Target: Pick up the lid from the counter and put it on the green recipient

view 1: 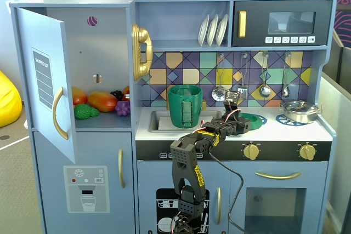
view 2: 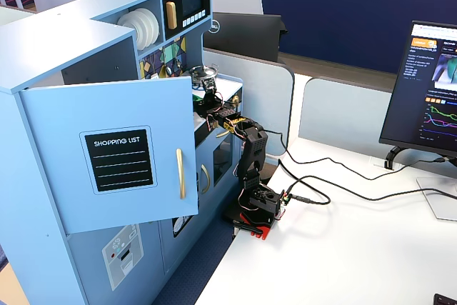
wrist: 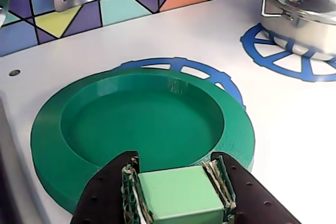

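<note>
Fingers (wrist: 181, 195) were clamped on the lid's (wrist: 142, 129) pale green knob (wrist: 178, 198) in the wrist view, one pad on each side of it. Lid sat flat, hollow side up, on the counter (wrist: 294, 124), covering most of a blue burner ring (wrist: 181, 66). In a fixed view it lay mid-counter, near the back edge. Green recipient (view 1: 185, 106) stood upright in the sink (view 1: 159, 120) toward the counter's left end, apart from the lid. Silver pan (view 1: 299, 111) sat near the right edge.
</note>
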Available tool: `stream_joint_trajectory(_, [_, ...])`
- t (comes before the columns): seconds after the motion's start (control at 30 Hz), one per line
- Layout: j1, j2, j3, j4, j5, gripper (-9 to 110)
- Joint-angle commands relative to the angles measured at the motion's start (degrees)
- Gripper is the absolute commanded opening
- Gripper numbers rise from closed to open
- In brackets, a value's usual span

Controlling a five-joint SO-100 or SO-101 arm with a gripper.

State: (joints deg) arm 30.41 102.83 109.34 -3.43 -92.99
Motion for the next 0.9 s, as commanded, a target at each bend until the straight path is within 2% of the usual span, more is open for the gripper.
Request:
stream_joint_trajectory(0.0, [-0.97, 1.05, -3.96, -2.64, 0.97, 0])
stream_joint_trajectory(0.23, [0.62, 4.92, -7.56, -1.49, 0.18, 0])
stream_joint_trajectory(0.47, [1.05, 12.22, -16.44, 9.32, 1.23, 0])
stream_joint_trajectory(0.87, [-9.76, 21.97, -26.89, 23.99, 2.72, 0])
